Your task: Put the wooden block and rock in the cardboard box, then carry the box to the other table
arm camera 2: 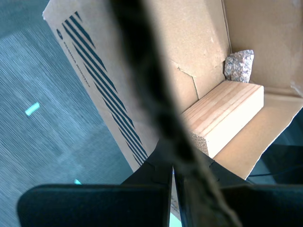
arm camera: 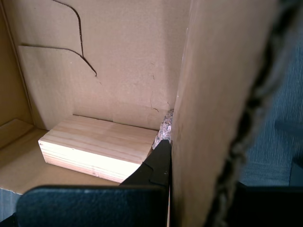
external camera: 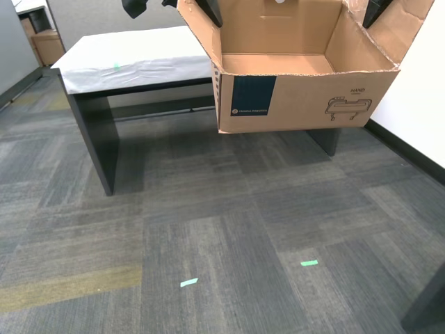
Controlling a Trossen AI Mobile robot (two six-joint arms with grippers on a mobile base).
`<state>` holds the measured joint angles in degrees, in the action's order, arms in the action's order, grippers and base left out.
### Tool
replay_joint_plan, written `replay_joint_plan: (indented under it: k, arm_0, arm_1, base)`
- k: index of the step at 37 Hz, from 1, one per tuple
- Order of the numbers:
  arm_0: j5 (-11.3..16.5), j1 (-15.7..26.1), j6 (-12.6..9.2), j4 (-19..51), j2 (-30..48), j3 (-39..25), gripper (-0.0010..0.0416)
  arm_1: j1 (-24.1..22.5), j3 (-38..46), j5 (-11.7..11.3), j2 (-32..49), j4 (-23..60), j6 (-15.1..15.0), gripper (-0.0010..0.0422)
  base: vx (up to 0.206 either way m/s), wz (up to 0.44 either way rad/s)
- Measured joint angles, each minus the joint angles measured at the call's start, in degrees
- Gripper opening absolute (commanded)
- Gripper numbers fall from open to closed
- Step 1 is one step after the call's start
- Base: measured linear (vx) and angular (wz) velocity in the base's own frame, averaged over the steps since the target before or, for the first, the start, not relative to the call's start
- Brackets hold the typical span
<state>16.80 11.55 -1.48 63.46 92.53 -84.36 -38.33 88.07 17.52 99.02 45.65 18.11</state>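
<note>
1. Cardboard box (external camera: 306,90), brown corrugated with a dark blue square label and a small line drawing on its front, hangs in the air between my two grippers.
2. My first gripper (arm camera: 169,189) is closed flat on one side wall of the box; my second gripper (arm camera 2: 171,189) is pinched tight on the opposite wall.
3. Inside, the pale tan rectangular wooden block (arm camera: 97,146) lies on the box floor, with the small speckled grey-beige rock (arm camera 2: 239,65) touching its end in a corner.
4. Loading looks finished; I judge the carry to be the step in hand.
5. Beyond the box stands the dark-legged table with a wrinkled white cover (external camera: 139,62) and a green tape mark.
6. Next I judge the box needs bringing over that tabletop, level, then lowering with both grips held evenly.
</note>
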Motion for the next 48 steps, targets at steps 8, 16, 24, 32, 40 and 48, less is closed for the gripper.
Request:
replay_joint_plan:
  k: [8, 16, 24, 32, 40, 48]
  arm_0:
    - [-0.02, 0.02, 0.04, 0.44, 0.00, 0.00, -0.0001]
    - [-0.04, 0.02, 0.57, 0.33, 0.00, 0.00, -0.0001]
    - [-0.07, 0.02, 0.55, 0.13, 0.00, 0.00, -0.0001]
    - [-0.09, 0.02, 0.37, 0.04, 0.00, 0.00, -0.0001]
    - [-0.09, 0.02, 0.35, -0.13, 0.00, 0.00, -0.0001]
    - [-0.07, 0.07, 0.35, -0.28, 0.00, 0.00, -0.0001]
  arm_1:
    - [-0.02, -0.02, -0.02, 0.00, -0.07, -1.66, -0.0001]
    - [-0.07, -0.04, -1.79, 0.04, -0.76, 2.32, -0.0001]
    - [-0.13, -0.09, -3.45, 0.07, -2.89, 6.45, -0.0001]
    - [-0.13, -0.09, -3.48, 0.07, -2.93, 7.56, -0.0001]
    - [-0.13, -0.09, -3.52, 0.07, -2.93, 7.23, -0.0001]
    - [-0.15, -0.09, -5.95, 0.07, -2.95, 5.79, -0.0001]
  base:
    - [0.129, -0.015]
    - [0.122, -0.047]
    - [0.112, -0.050]
    - [0.107, -0.038]
    - [0.105, -0.042]
    - [0.117, -0.052]
